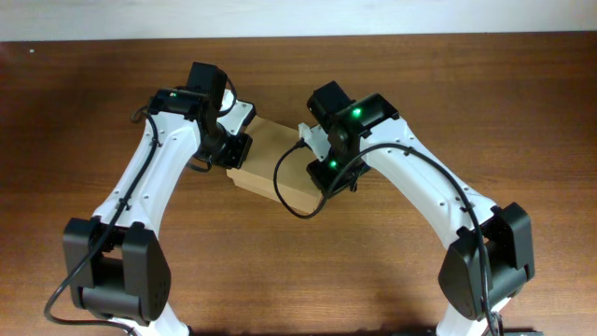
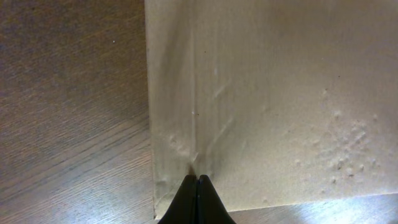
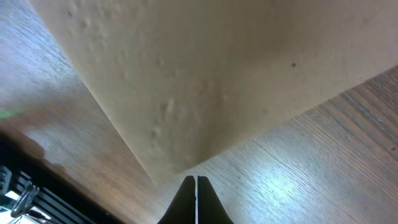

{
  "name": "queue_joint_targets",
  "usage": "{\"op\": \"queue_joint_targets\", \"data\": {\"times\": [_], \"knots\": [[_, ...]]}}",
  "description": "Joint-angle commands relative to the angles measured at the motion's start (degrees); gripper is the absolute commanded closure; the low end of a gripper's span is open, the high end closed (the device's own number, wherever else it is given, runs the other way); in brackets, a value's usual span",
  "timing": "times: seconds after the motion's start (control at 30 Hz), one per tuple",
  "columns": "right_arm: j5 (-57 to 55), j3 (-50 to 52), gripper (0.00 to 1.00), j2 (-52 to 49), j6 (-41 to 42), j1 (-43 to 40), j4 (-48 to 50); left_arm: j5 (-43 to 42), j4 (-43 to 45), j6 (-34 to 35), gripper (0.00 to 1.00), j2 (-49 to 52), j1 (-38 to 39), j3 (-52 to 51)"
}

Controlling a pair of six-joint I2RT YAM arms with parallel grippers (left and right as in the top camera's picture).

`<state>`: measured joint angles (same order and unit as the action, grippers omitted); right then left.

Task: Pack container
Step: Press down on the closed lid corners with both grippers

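container [image 1: 263,154] ends hidden under left arm [image 1: 201,117] and right arm [image 1: 340,140], cropped in wrist views

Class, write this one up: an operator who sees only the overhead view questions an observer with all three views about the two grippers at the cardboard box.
Operator: From overhead I cannot see how either gripper stands at the container. Is the left gripper open?
Observer: No, shut; its tips sit on the cardboard at a crease near one edge.
Operator: And the right gripper?
Observer: Shut too, its tips just off a corner of the container, over the table.
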<state>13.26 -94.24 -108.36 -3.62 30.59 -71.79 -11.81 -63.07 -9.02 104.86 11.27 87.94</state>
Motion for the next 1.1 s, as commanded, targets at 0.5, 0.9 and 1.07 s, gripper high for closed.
{"op": "queue_joint_targets", "data": {"times": [0.5, 0.9, 1.07], "knots": [[2.62, 6.12, 0.96, 1.11, -2.1, 3.89, 4.35, -0.92, 1.9, -0.9, 0.98, 1.31, -0.24, -4.9], [2.64, 5.81, 0.96, 1.29, -1.95, 3.96, 5.62, -0.83, 2.67, -0.7, 0.98, 1.09, -0.2, -2.97], [2.34, 1.11, 0.96, 1.29, -1.95, 3.85, 4.2, -0.63, 1.88, 0.39, 0.98, 1.07, -0.2, 1.36]]}}
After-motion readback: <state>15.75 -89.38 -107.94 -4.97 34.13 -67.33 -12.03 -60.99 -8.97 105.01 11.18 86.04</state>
